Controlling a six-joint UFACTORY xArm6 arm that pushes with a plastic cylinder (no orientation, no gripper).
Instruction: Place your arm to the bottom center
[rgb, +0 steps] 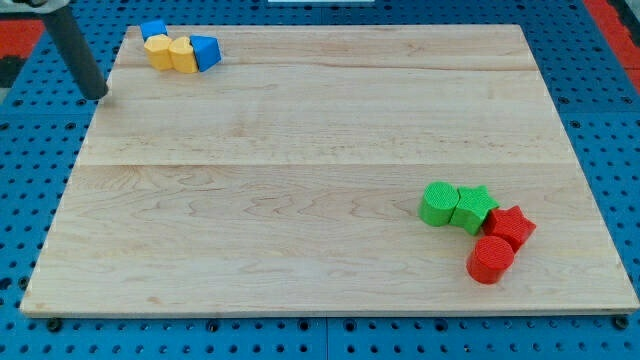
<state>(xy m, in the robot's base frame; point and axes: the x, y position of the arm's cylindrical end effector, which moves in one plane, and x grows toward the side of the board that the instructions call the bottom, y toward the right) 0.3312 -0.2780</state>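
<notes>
Rod's end, my tip (97, 97), grasps nothing and rests off the wooden board (300, 180) at its upper-left edge, left of the yellow blocks (170, 53) and blue blocks (205, 50); green blocks (455, 205) and red blocks (498, 245) cluster lower right.

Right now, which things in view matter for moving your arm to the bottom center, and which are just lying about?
Part of the job:
my tip, at the board's upper left edge
the board

Lying about:
blue blocks
yellow blocks
green blocks
red star
red cylinder
</notes>
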